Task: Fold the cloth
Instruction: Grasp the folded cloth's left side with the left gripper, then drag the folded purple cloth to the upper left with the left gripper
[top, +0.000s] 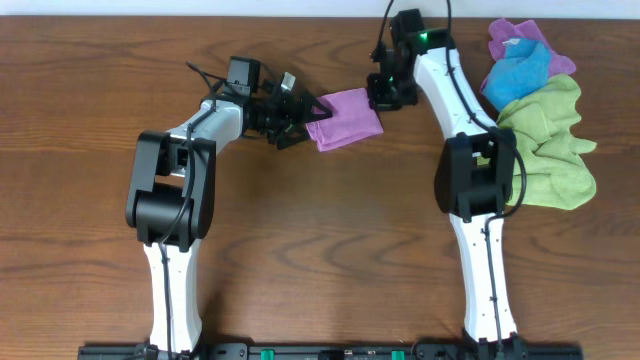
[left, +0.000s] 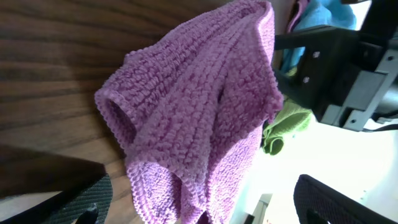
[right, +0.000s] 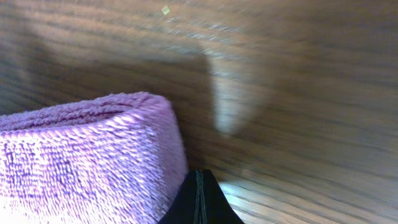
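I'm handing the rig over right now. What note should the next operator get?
Cloth: folded into a small pad on the table, layers loose on its left side.
Left claw: open, cloth's left edge between its fingers.
Right claw: shut, at a cloth corner; a pinch can't be confirmed.
Done: folding, apparently.
Left: likely neaten the left side, then withdraw both arms.

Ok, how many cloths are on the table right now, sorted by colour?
Purple: 2, the square lavender-purple microfibre towel in the middle and the bunched purple cloth at the far right.
Blue: 1, the bright blue cloth.
Green: 1, the crumpled lime-green cloth.
Total: 4.
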